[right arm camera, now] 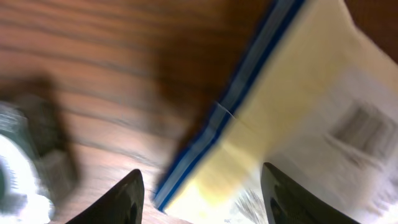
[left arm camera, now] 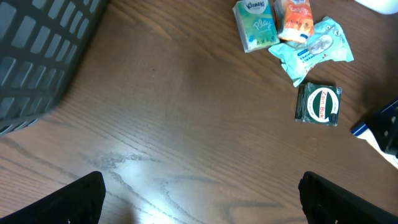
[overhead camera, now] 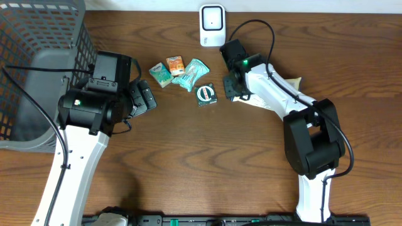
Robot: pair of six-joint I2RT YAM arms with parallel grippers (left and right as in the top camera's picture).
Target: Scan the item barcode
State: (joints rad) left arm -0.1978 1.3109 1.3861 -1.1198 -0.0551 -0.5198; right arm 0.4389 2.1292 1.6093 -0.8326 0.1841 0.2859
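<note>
While the left gripper (left arm camera: 199,202) hangs over the wooden table (overhead camera: 188,157) beside the grey basket (overhead camera: 38,63) with its jaws spread wide, the right gripper (right arm camera: 200,174) sits low over the cream packet (right arm camera: 298,81). Its fingers stand part-way apart astride the packet's blue-striped edge, and whether they pinch it I cannot tell. That packet lies flat under the right arm, just right of the dark round-label pouch (overhead camera: 206,94) and near the white scanner (overhead camera: 212,25).

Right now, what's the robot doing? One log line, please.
left tool: open, empty | right tool: at yellow packet, grip unclear | white scanner: packet not at it
</note>
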